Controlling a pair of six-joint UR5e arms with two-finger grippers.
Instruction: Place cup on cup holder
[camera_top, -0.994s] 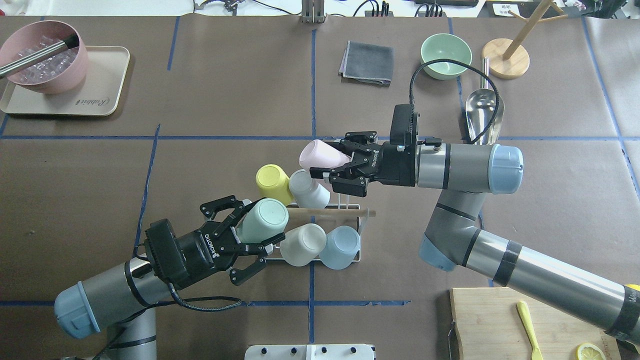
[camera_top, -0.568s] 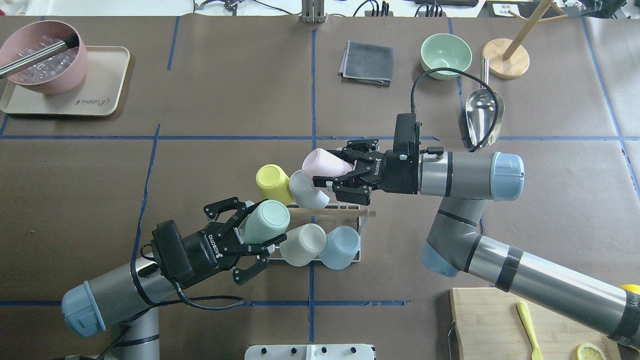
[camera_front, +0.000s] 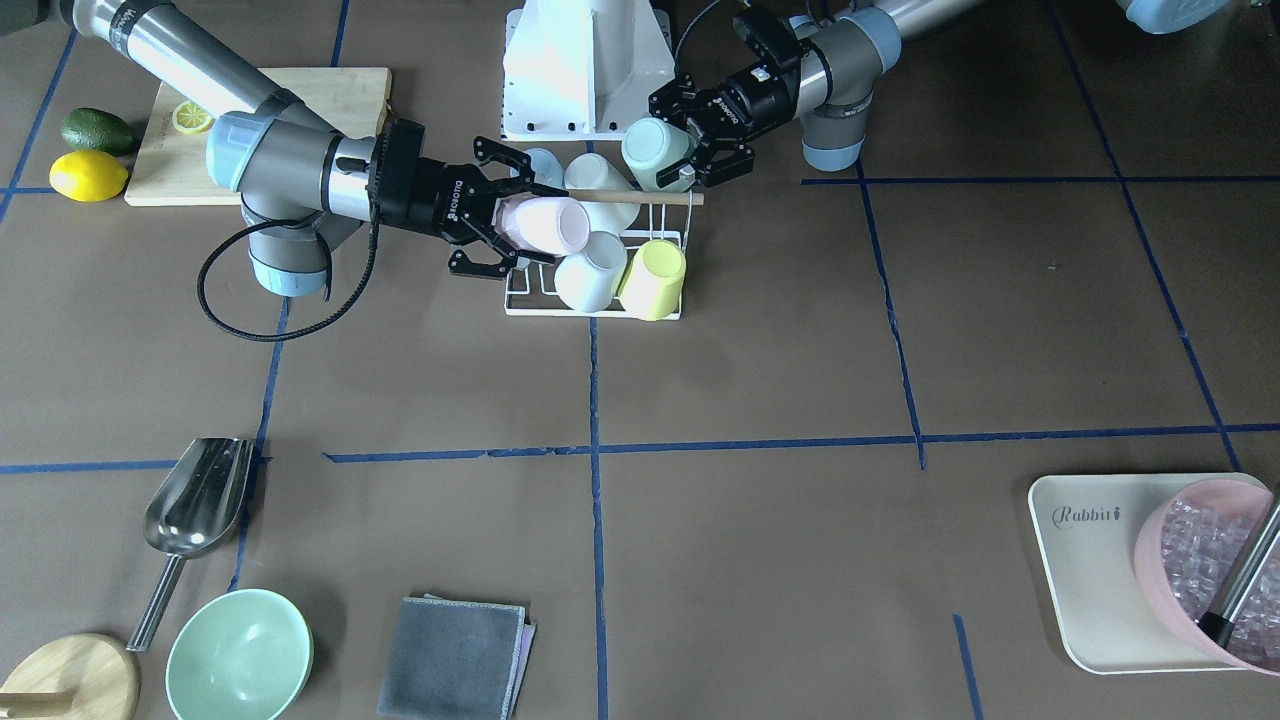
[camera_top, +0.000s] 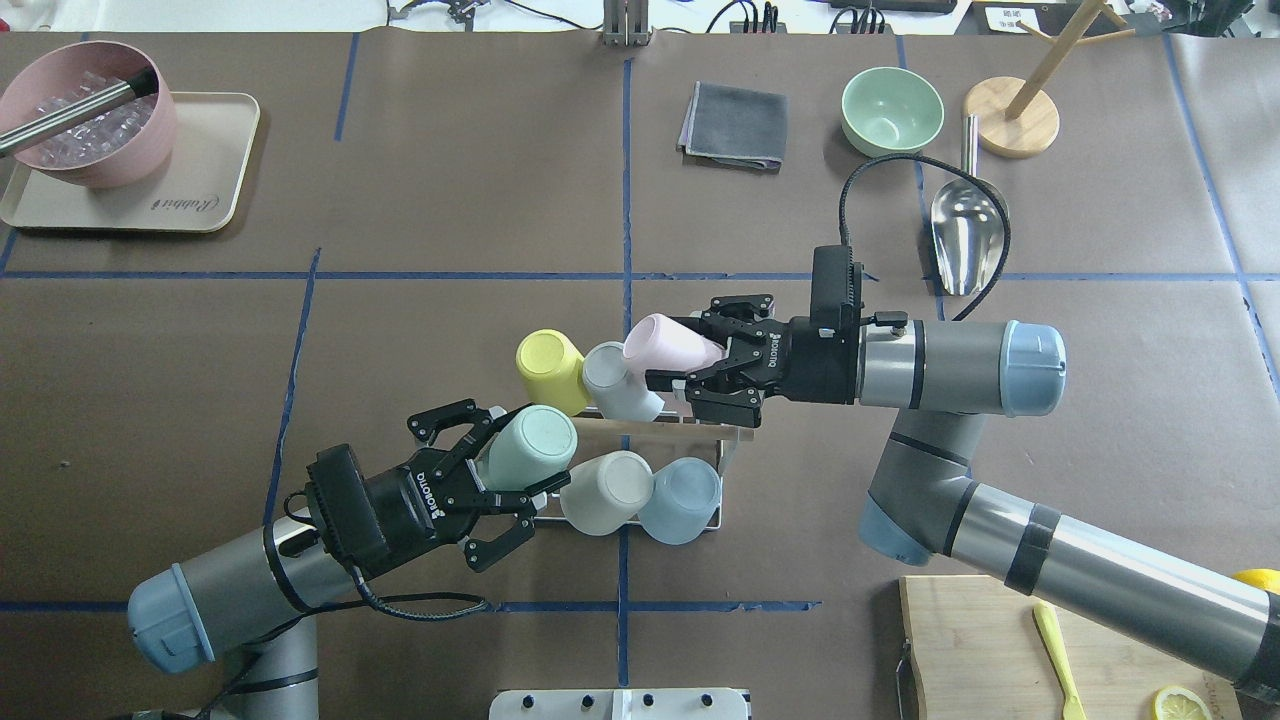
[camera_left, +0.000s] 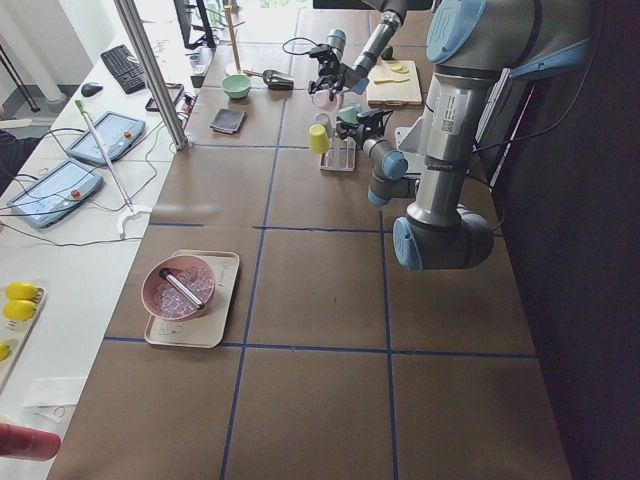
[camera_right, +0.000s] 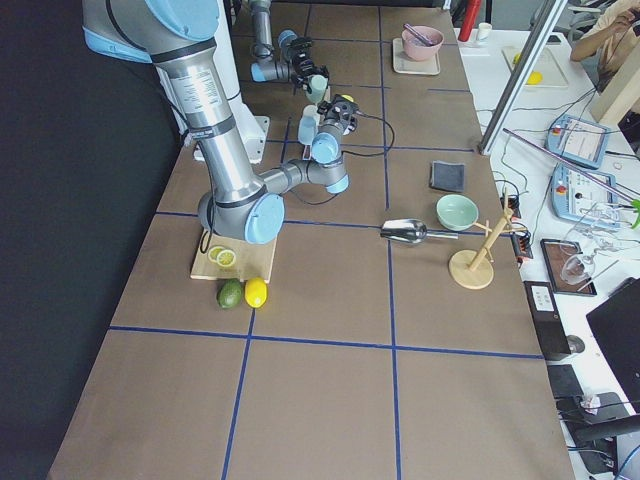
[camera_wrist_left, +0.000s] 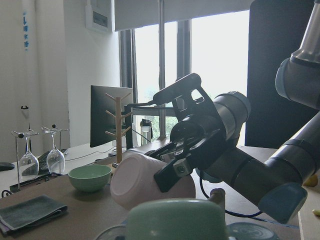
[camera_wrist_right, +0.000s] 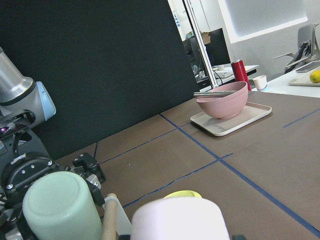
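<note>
The cup holder (camera_top: 650, 425) is a white wire rack with a wooden rod on top, at mid-table; it also shows in the front view (camera_front: 520, 300). It carries a yellow cup (camera_top: 548, 365), a grey cup (camera_top: 615, 380), a white cup (camera_top: 605, 490) and a blue cup (camera_top: 680, 498). My right gripper (camera_top: 680, 350) is shut on a pink cup (camera_top: 655, 340), tilted over the rack's far right end, against the grey cup. My left gripper (camera_top: 520, 455) is closed around a mint green cup (camera_top: 540, 432) at the rack's near left end. Whether either held cup sits on a prong is hidden.
A pink bowl of ice (camera_top: 90, 115) stands on a beige tray (camera_top: 200, 200) at the far left. A grey cloth (camera_top: 735, 125), green bowl (camera_top: 892, 110), metal scoop (camera_top: 965, 235) and wooden stand (camera_top: 1012, 115) are at the far right. A cutting board (camera_top: 1000, 650) is near right.
My right gripper has carried the pink cup to the right and nearer the robot, closer over the rack. My left wrist shifted slightly; the green cup hardly moved.
</note>
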